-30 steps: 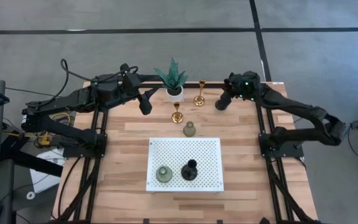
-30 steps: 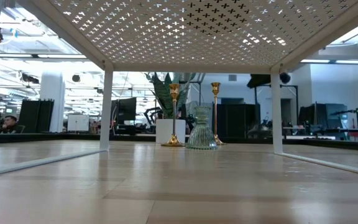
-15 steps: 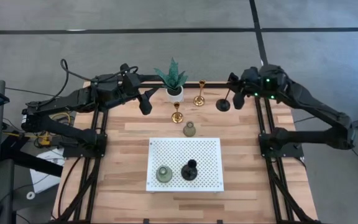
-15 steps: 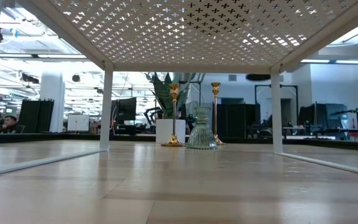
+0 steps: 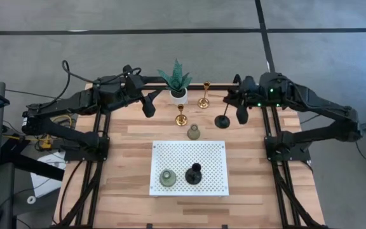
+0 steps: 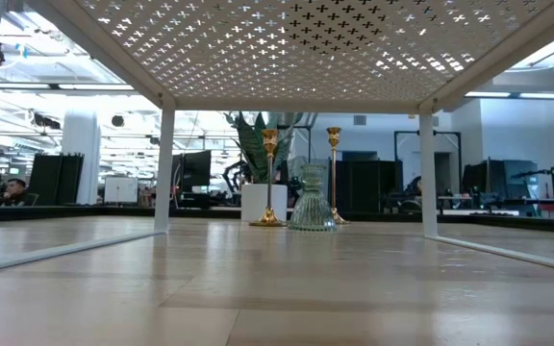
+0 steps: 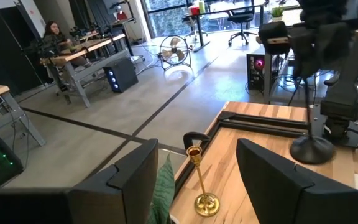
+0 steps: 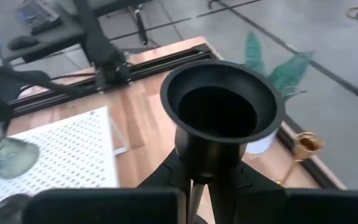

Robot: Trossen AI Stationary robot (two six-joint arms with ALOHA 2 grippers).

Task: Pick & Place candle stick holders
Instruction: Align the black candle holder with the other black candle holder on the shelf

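I count two candle stick holders [image 5: 180, 175] on the white rack [image 5: 218, 152], three at the worktop's 12 o'clock, and a black holder [image 5: 222, 121] lifted at 2 o'clock by my right claw [image 5: 239, 112], clamped on its stem; left claw [image 5: 149, 105] idles parted.

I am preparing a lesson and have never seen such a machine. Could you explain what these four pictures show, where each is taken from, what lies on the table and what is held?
Two dark robot arms work at a wooden table. One picture looks straight down, one looks level along the table top from under the white perforated stand, and one camera rides on each wrist.

On the stand are a grey-green holder and a black holder. On the table stand two gold holders, another grey-green holder and a potted plant.

The right gripper has its fingers shut on a second black holder, carrying it above the table. The left gripper waits open and empty beside the plant.
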